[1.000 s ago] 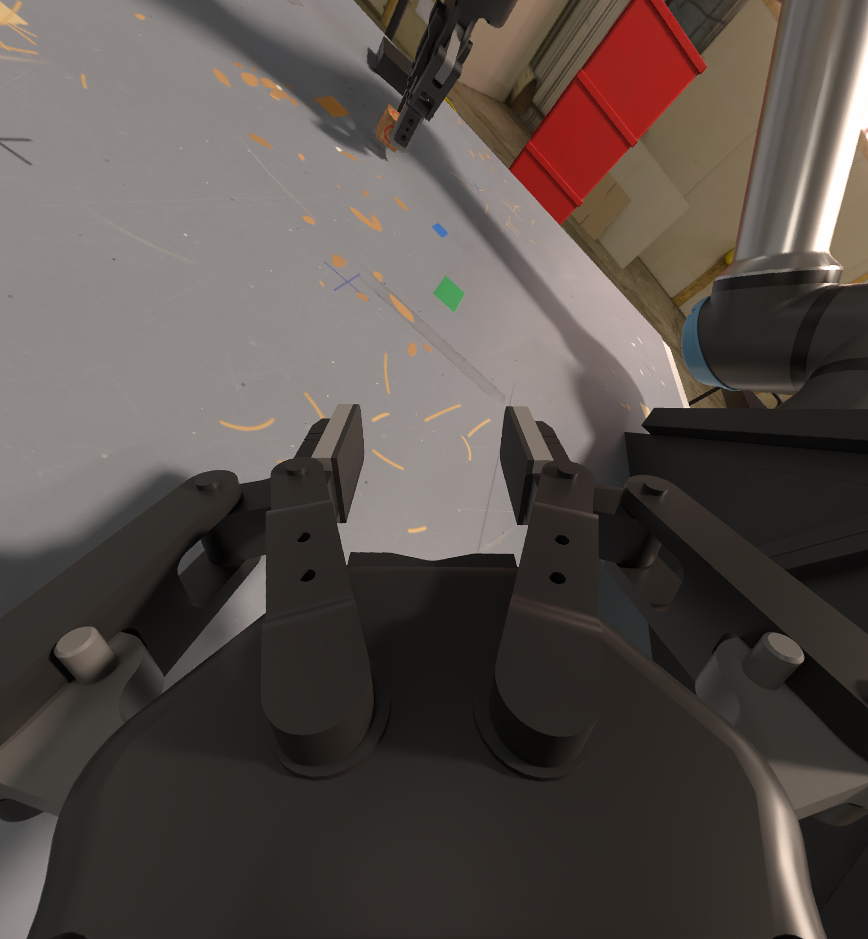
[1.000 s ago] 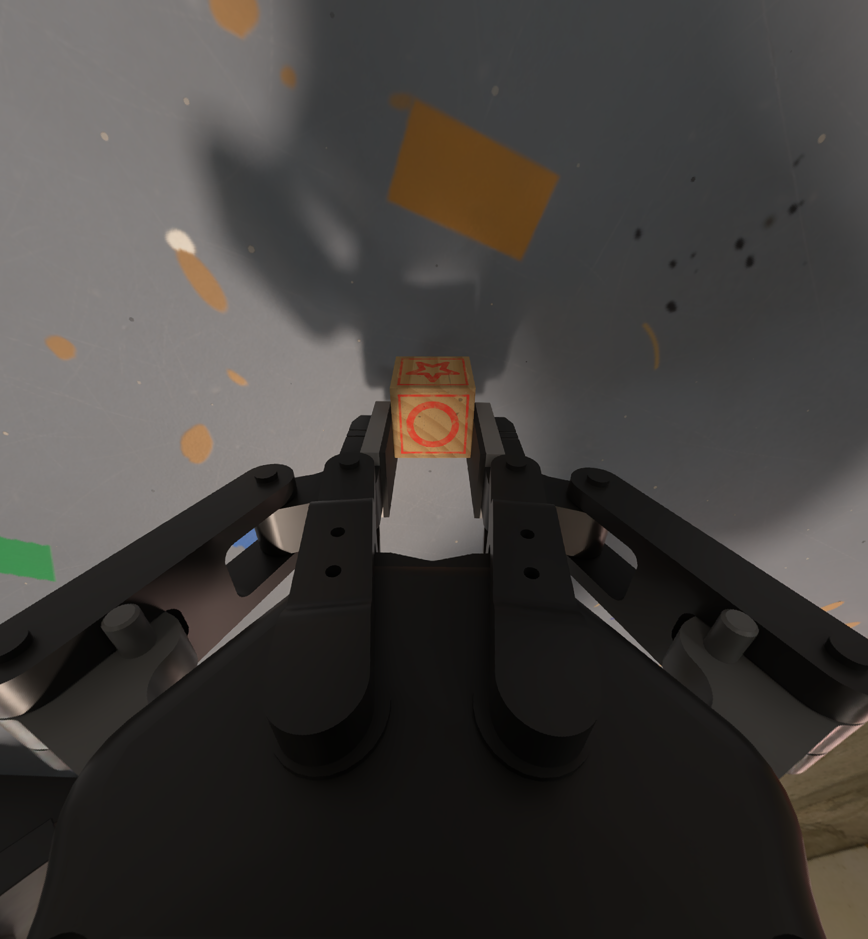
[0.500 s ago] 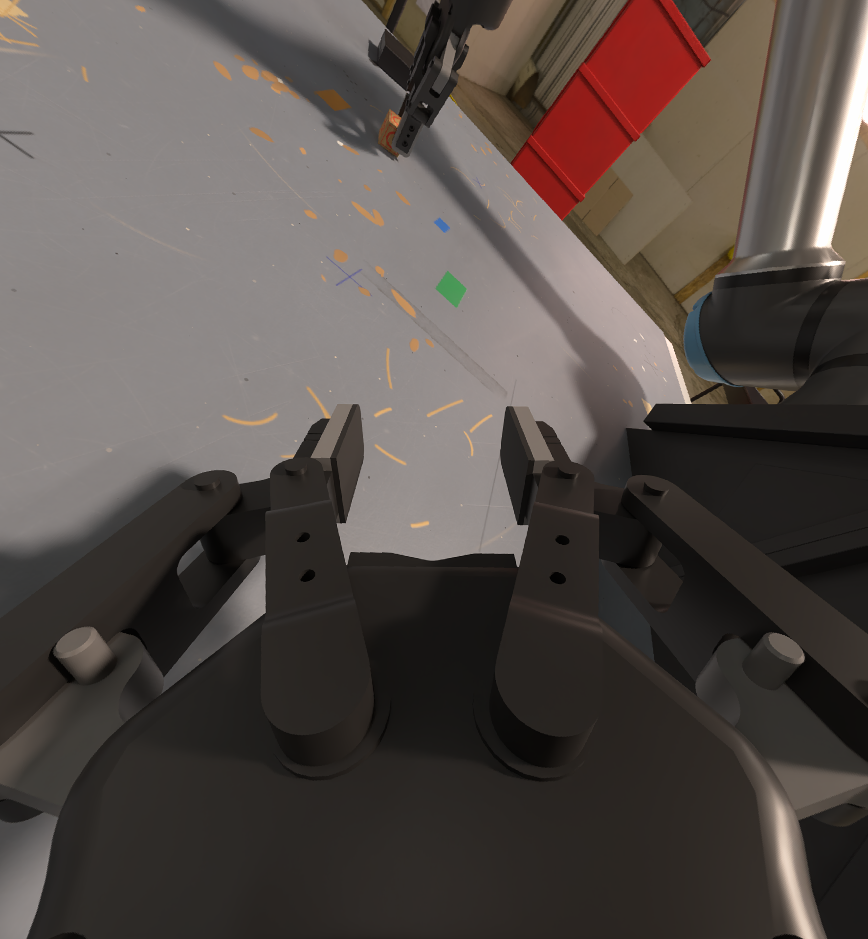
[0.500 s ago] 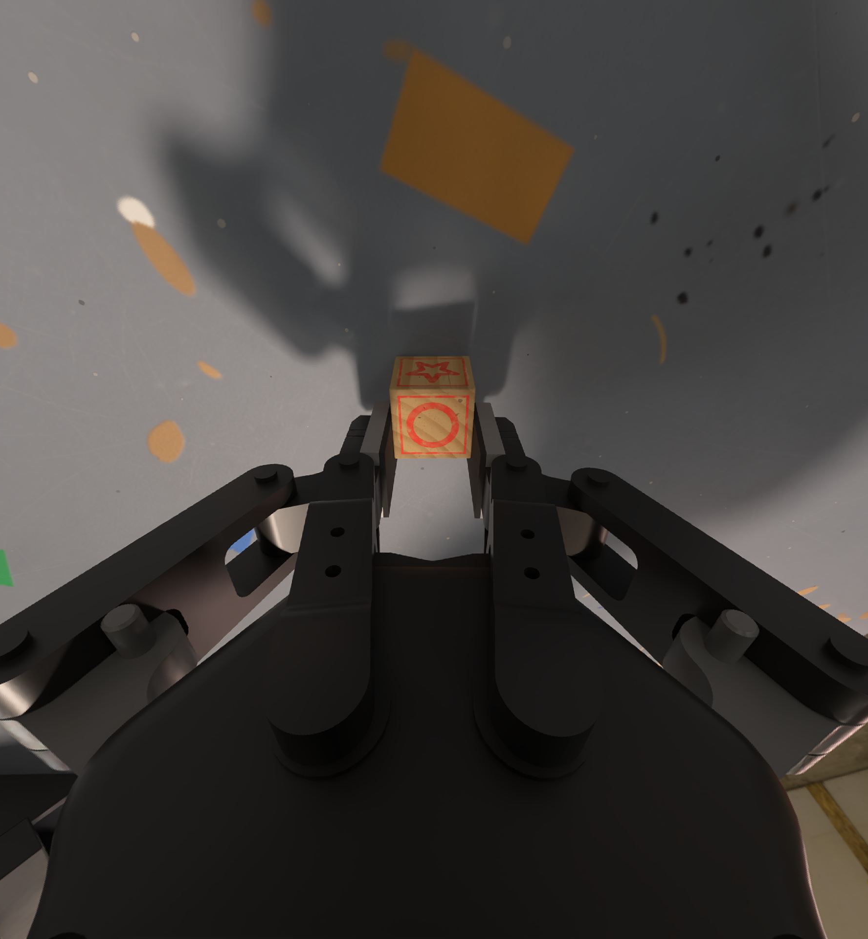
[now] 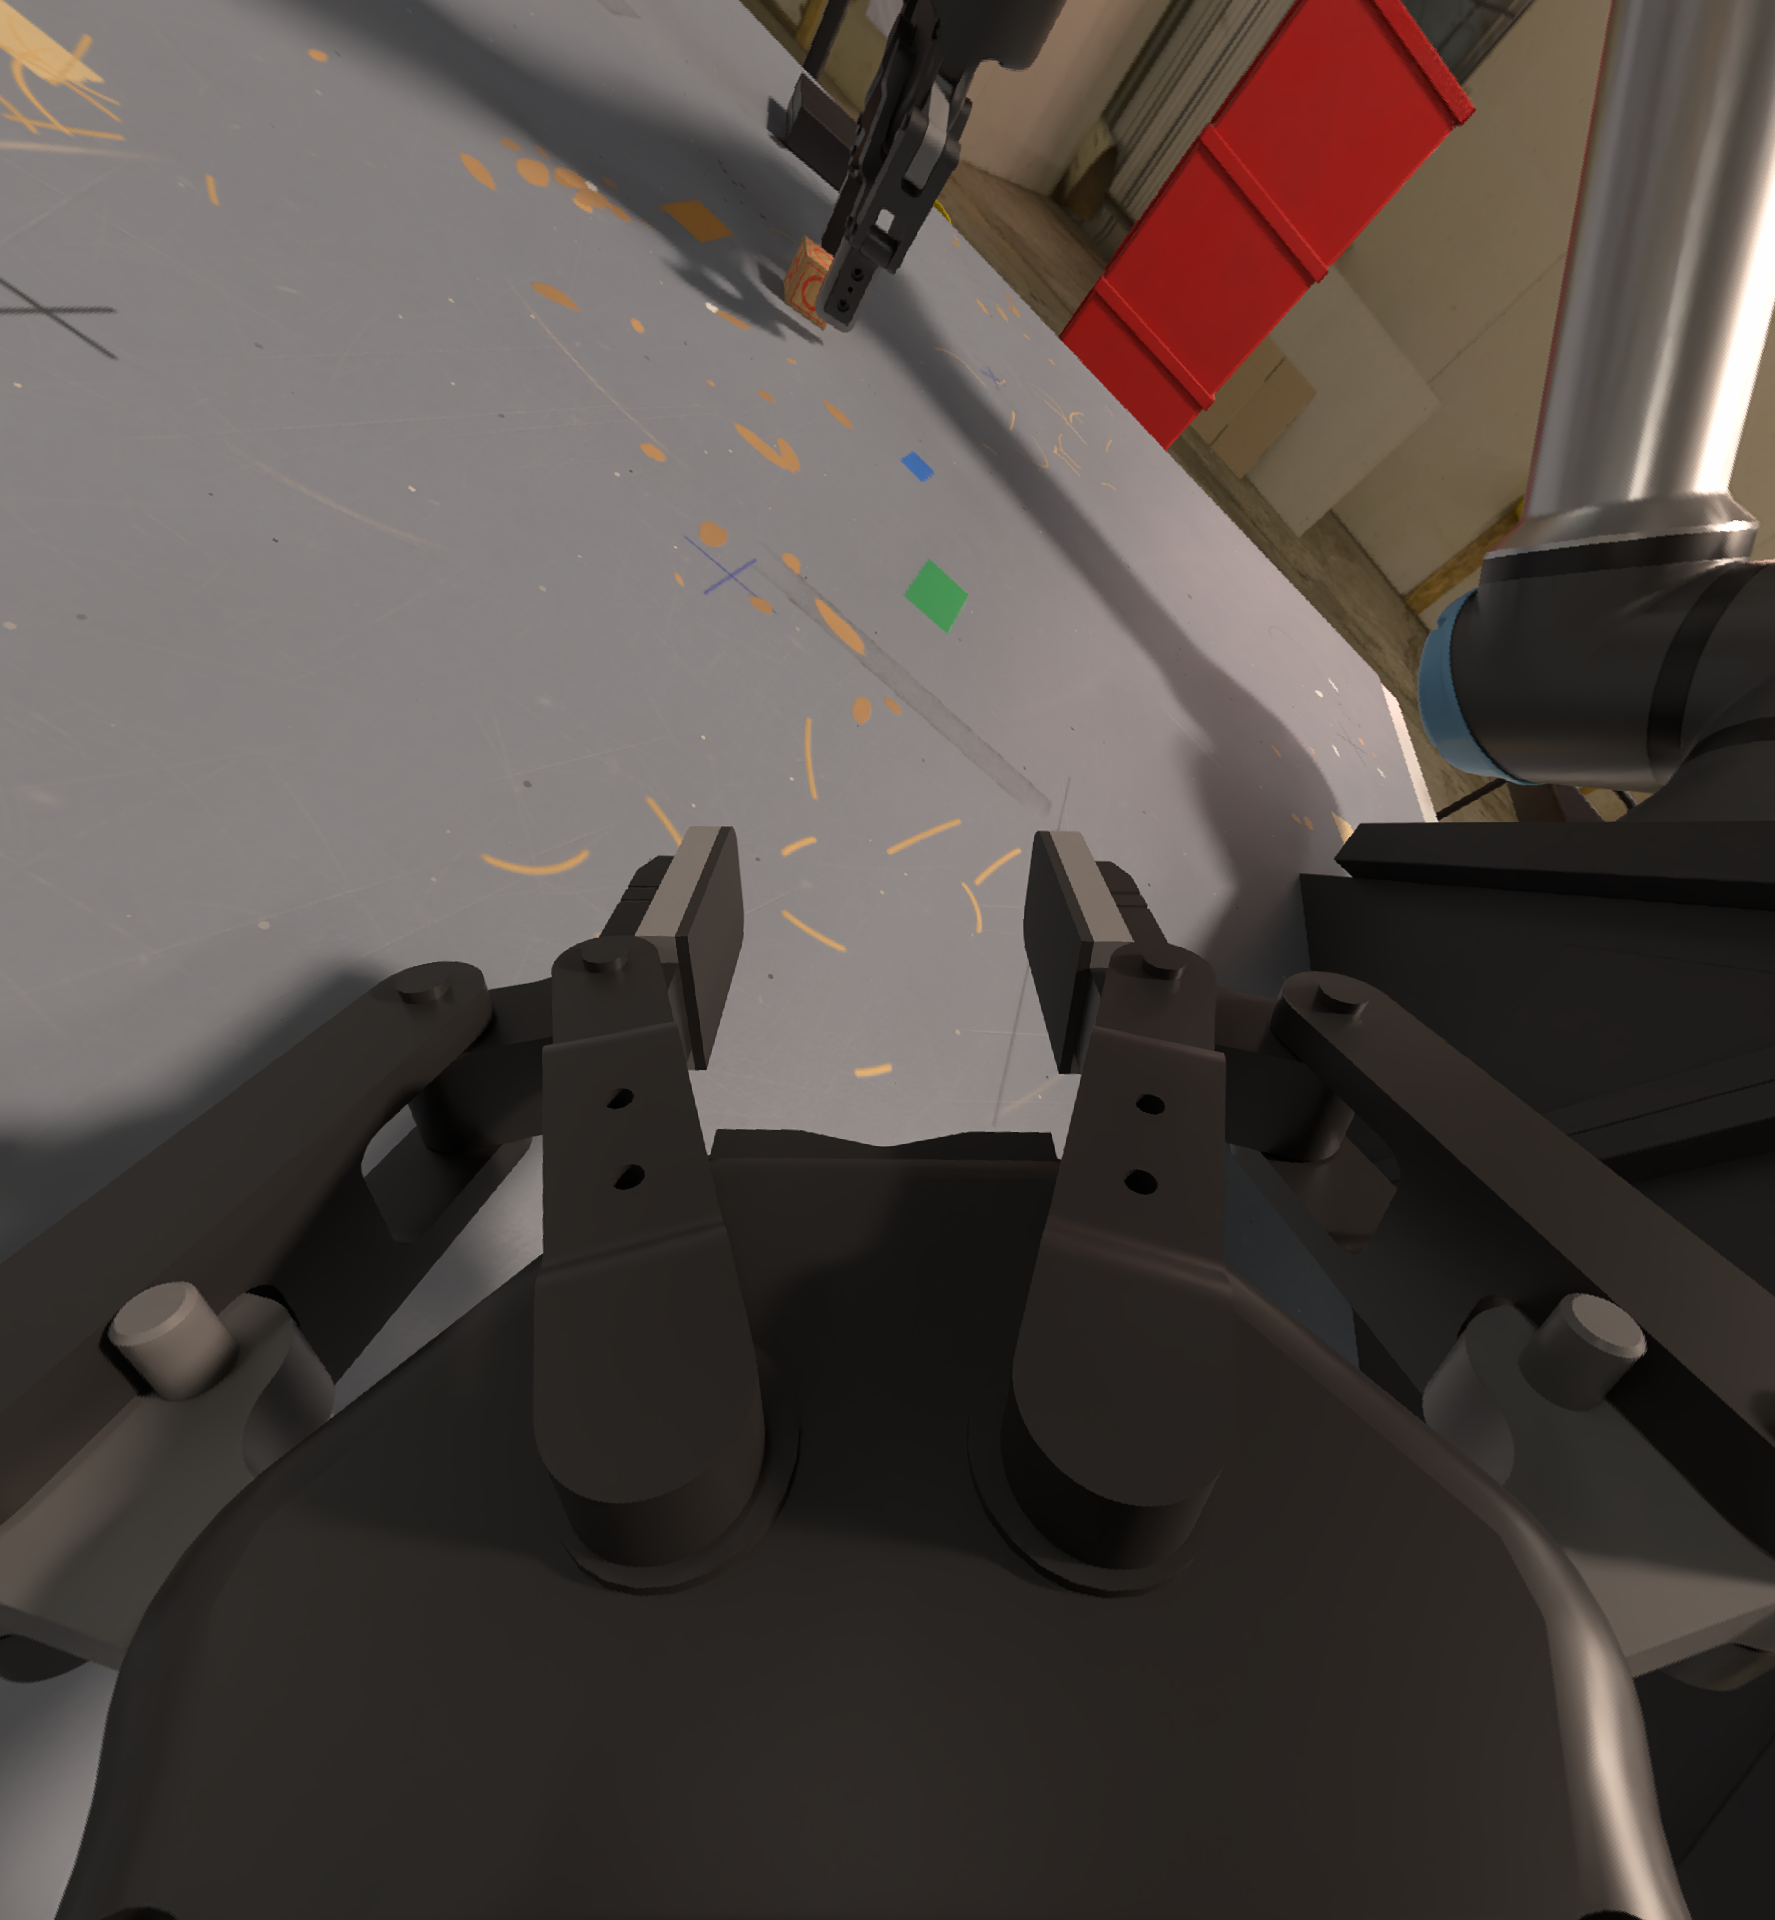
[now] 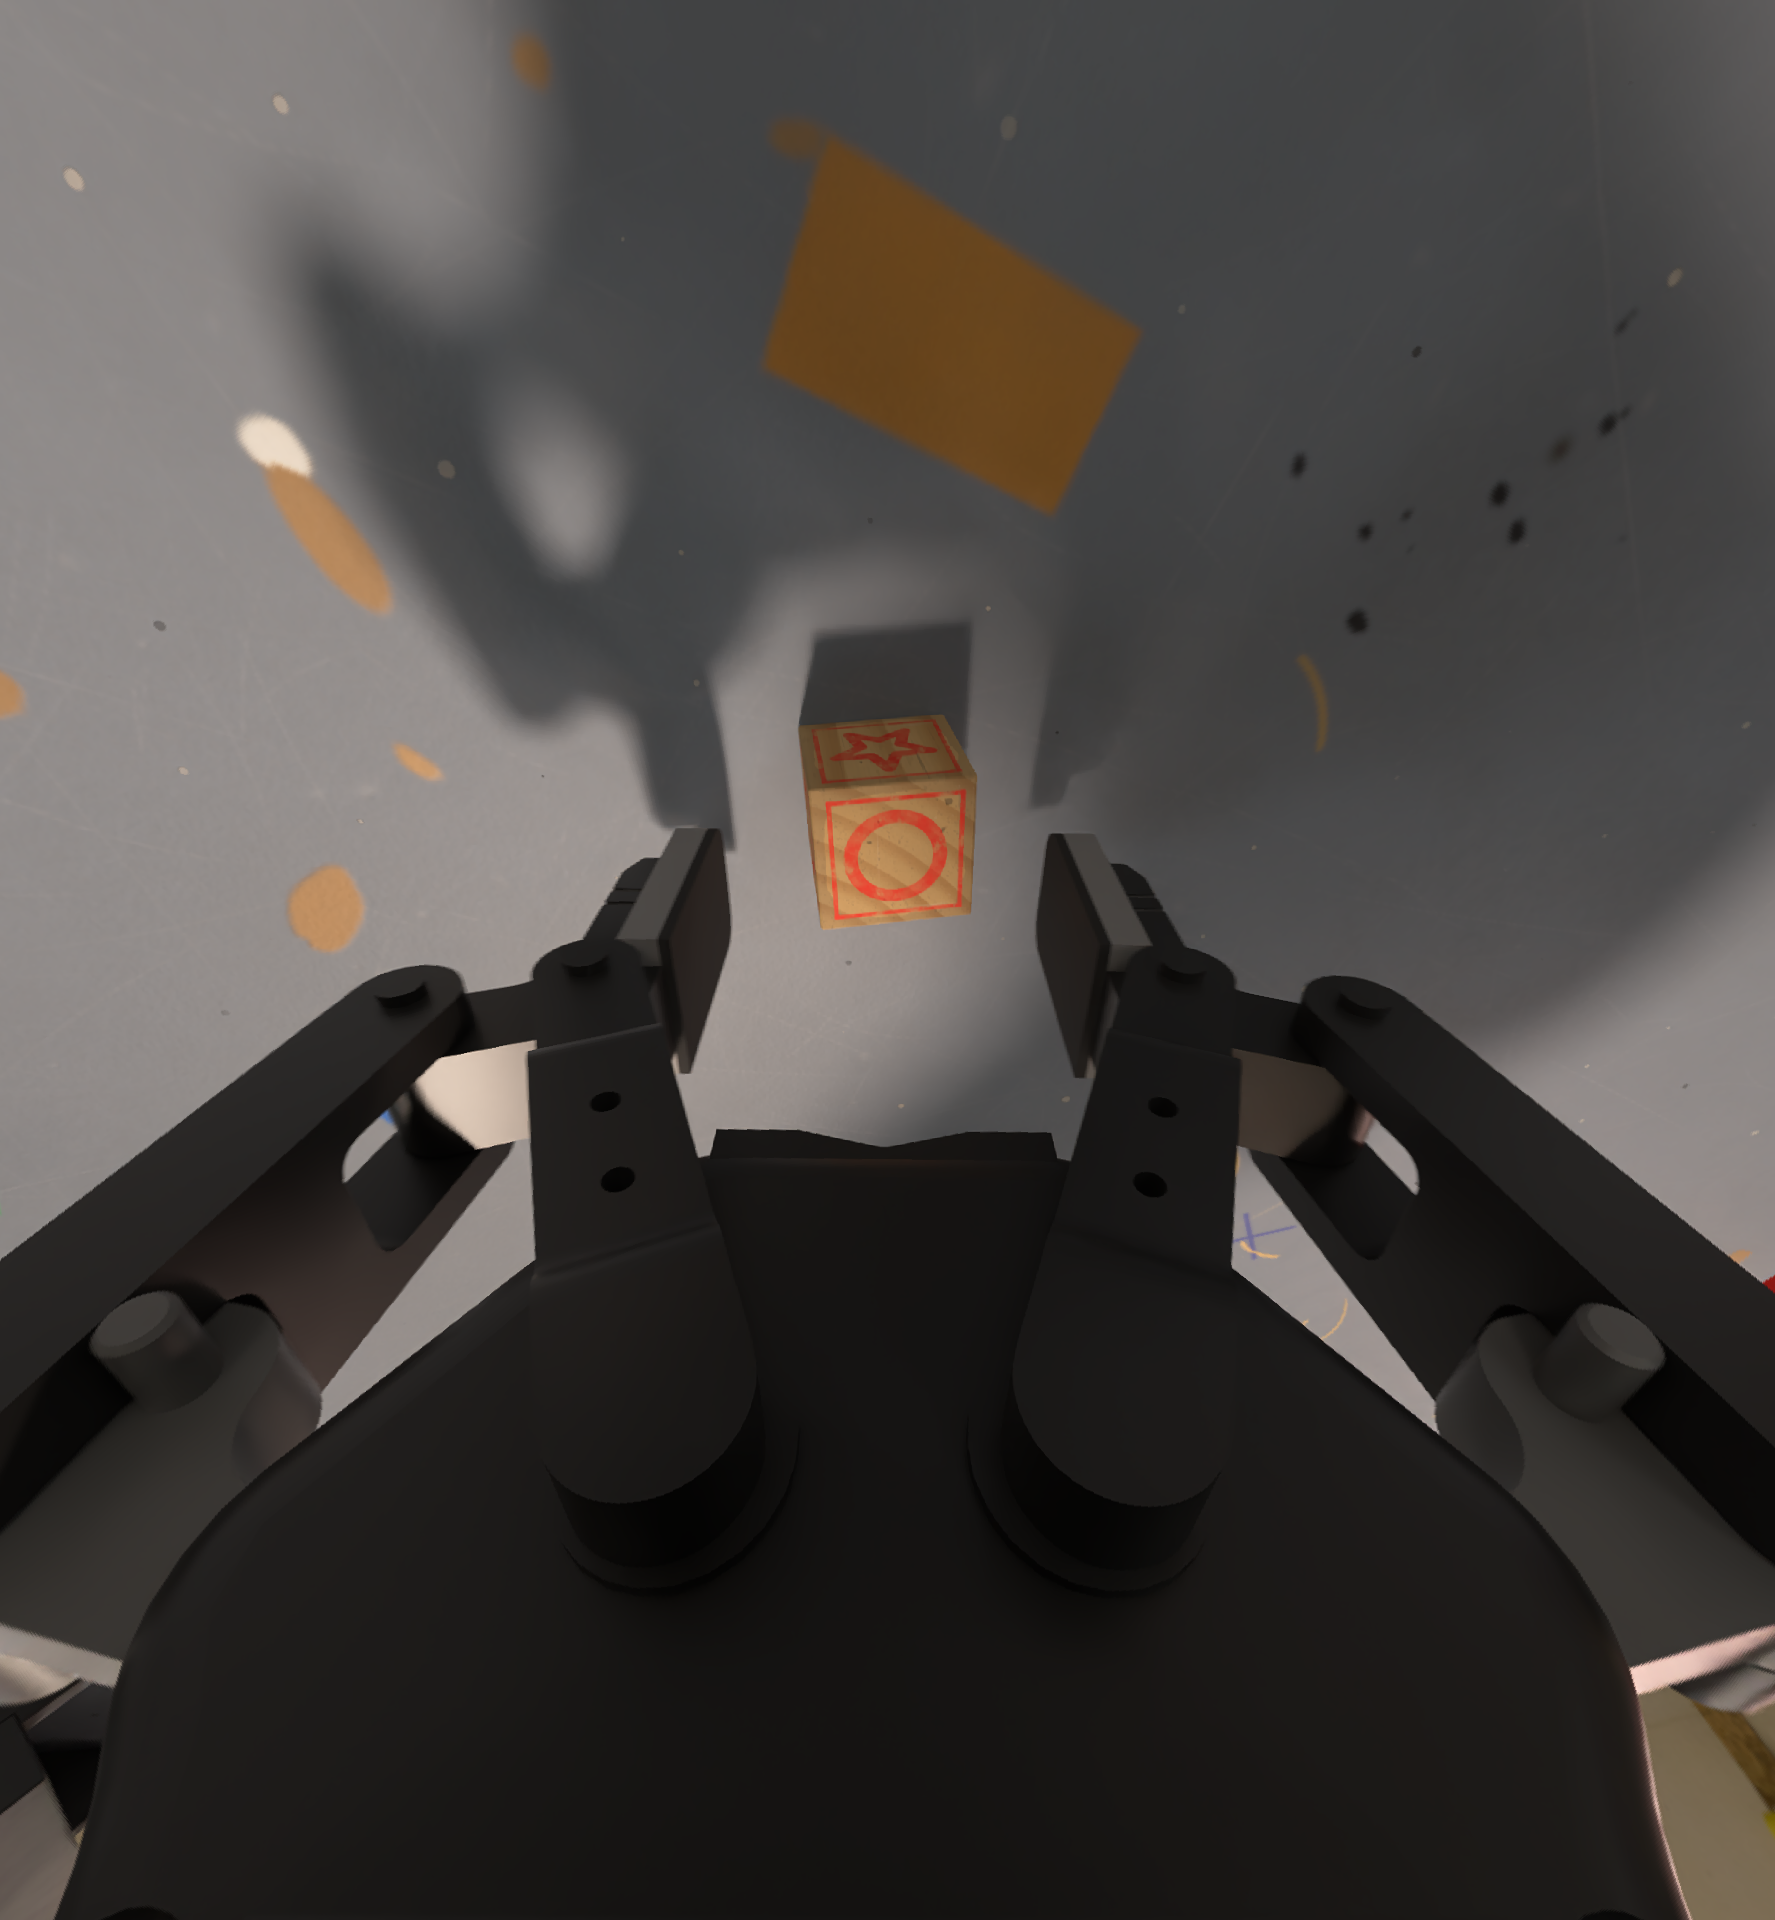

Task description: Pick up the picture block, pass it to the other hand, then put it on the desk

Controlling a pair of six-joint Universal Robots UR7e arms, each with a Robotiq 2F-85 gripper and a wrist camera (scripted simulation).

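- The right gripper (image 6: pixel 883 935) is spread wide in the right wrist view, both pads clear of the picture block (image 6: pixel 891 821), which sits in the gap between them at frame centre.
- The picture block is wooden, with a red ring on the face toward the camera and a red star on the face above; its other 4 faces are hidden.
- Whether the block rests on the grey desk (image 6: pixel 1485 208) or hangs just above it cannot be told; a dark shadow lies right behind it.
- An orange square patch (image 6: pixel 950 327) lies on the desk higher in the frame.
- The left gripper (image 5: pixel 883 935) is spread too, with nothing between its pads.
- In the upper middle of the left wrist view the block (image 5: pixel 808 289) is small and partly covered by the far gripper.
- A red bin (image 5: pixel 1267 197) is cut off at the upper right.
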